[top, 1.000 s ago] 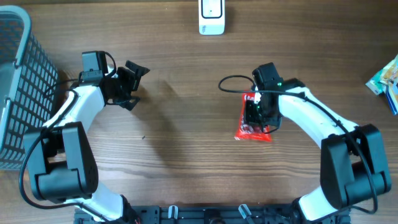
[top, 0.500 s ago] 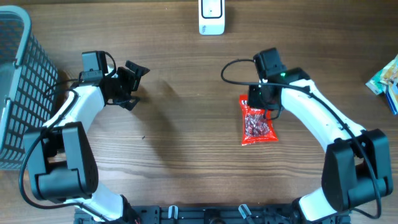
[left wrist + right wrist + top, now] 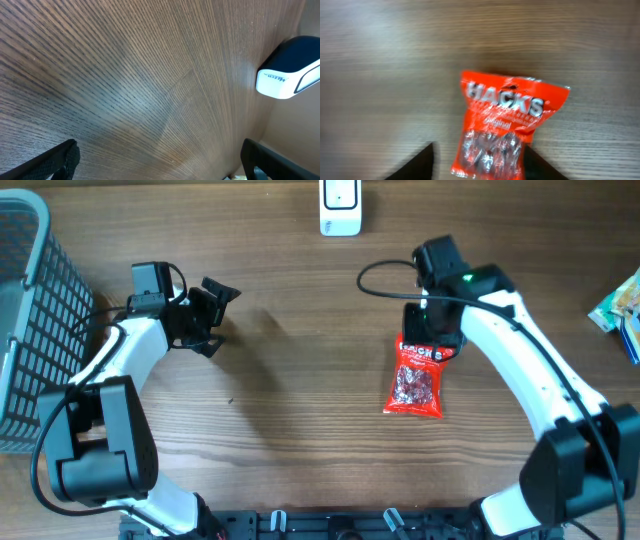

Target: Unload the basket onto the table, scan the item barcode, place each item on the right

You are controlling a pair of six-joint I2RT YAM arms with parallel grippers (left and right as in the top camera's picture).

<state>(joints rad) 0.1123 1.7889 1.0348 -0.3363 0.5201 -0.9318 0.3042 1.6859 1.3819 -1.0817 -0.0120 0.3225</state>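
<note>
There it was: the red candy bag (image 3: 413,383) lay flat on the wooden table (image 3: 300,410), printed front facing up. The right claw (image 3: 432,340) hovered directly over the bag's far end. Its jaws were parted, one to either side of the packet, and gripped nothing. From the wrist camera the bag sat squarely between the two fingertips, its brand name reading across the gap.

The bag's long axis ran roughly from the near edge of the table to the far edge, tipped a little off straight. That put the claw at the end nearer the scanner (image 3: 340,207). The scanner stood at the far edge, beyond the bag and off to the left of it.

The left claw (image 3: 212,315) was spread fully wide and empty, well apart from the bag, so the right arm was plainly the nearer one. No barcode showed on the upper face, so my guess was it sat underneath.
</note>
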